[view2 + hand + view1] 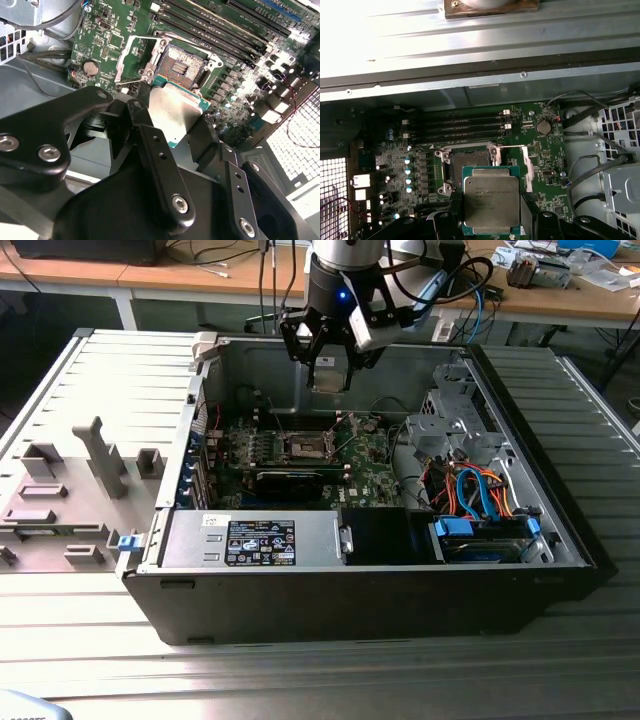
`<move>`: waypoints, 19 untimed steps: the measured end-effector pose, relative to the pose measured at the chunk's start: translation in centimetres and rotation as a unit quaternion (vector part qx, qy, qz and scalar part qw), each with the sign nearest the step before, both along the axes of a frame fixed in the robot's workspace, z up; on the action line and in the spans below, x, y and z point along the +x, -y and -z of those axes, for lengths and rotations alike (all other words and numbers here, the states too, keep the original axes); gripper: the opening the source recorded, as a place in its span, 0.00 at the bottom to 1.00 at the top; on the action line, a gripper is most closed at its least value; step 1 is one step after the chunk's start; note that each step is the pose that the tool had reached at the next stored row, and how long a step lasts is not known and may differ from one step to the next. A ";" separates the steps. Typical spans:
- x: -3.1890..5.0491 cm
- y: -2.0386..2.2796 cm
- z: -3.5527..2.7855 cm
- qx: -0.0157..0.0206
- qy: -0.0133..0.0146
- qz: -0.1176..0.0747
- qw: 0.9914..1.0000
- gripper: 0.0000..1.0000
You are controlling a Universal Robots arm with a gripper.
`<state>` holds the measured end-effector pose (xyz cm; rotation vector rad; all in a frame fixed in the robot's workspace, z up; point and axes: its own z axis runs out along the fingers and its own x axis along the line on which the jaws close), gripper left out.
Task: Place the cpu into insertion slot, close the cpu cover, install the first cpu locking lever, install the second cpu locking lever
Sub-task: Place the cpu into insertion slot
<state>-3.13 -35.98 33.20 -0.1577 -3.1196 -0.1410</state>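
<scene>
Now held: the cpu (491, 200), metal top facing the camera in the first wrist view, green edge showing around it.
Jaws: closed in to the chip's width; one black finger (145, 131) on each of two opposite edges, nothing else between them.
Gripper position: gripper (328, 368) hangs inside the open computer case (350, 610), well above the motherboard (372, 455), with the chip (329, 376) at its tips and clear of the board.
Chip vs. socket: the cpu (175, 112) is apart from the insertion slot (182, 62); in both wrist views it appears just beside the socket's near edge.
Insertion slot: bare, dark centre and metal rim exposed (469, 162); in the exterior view (305, 448) it lies about mid-board, below the gripper.
Cpu cover: the cpu cover (123, 59) is swung up off the socket, standing at one side, board visible through its window.
Locking levers: too thin to tell their position.
Board neighbours: memory slots (465, 127) run just beyond the socket; coin cell (543, 127) off towards the board's corner.
Case surroundings: orange and blue cables (480, 495) at the exterior view's right; grey fixture tray (60, 500) outside the case at its left.
</scene>
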 end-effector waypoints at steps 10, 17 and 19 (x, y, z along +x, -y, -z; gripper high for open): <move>0.00 0.00 0.03 0.000 0.000 0.009 1.000 0.55; 0.00 0.00 0.05 0.000 0.000 0.015 1.000 0.55; 0.00 0.00 0.05 0.000 0.000 0.017 1.000 0.55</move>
